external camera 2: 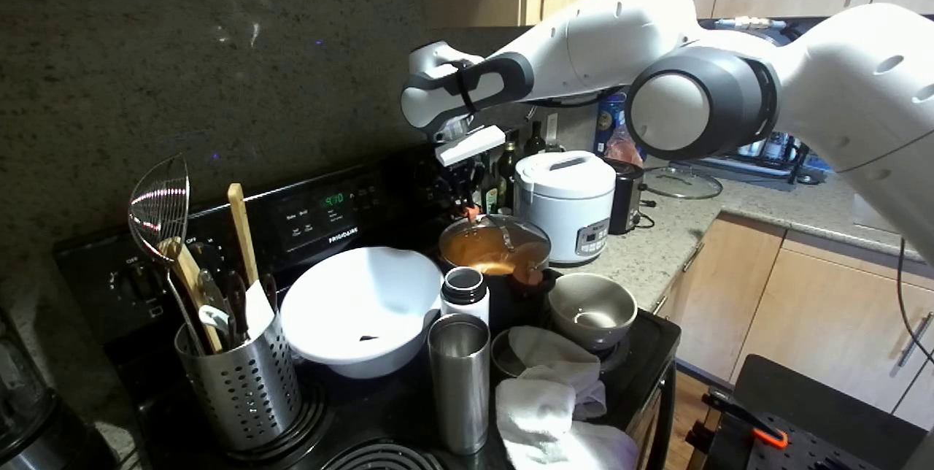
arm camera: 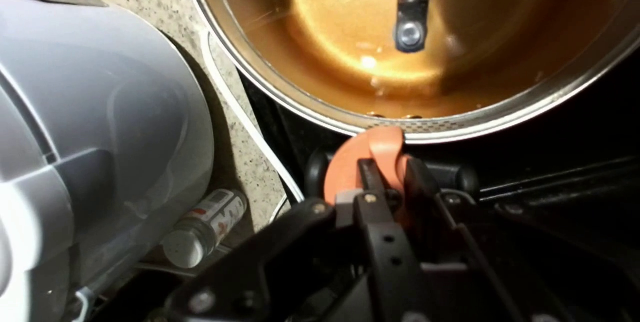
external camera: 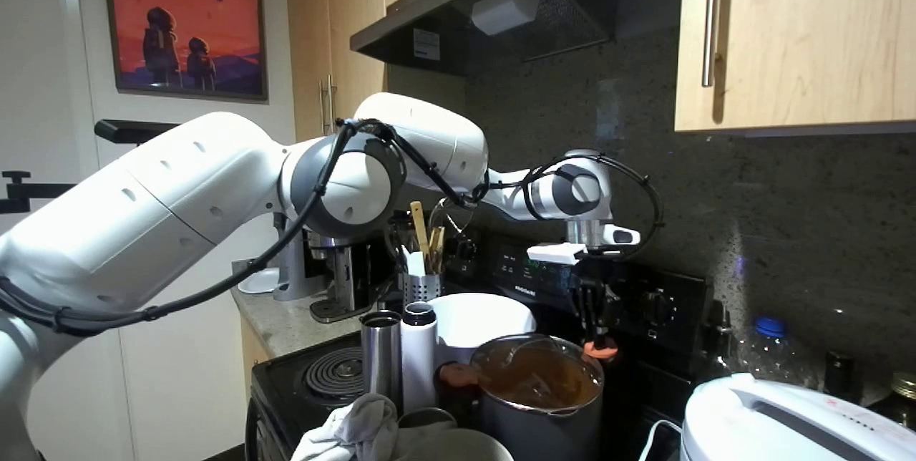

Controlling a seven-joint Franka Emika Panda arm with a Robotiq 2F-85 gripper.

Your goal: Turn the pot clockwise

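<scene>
Wrist view: pincer (arm camera: 390, 167) gripping round coppery pot's (arm camera: 330, 89) orange handle (arm camera: 378, 143).

pot (external camera: 542, 426) | in an exterior view | bottom cut off

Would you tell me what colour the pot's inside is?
The pot's inside is coppery orange-brown; the wrist view shows it best.

White bowl (external camera 2: 350, 298), crumpled cloth (external camera 2: 536, 411), tumbler (external camera 2: 461, 390) — upright
</scene>
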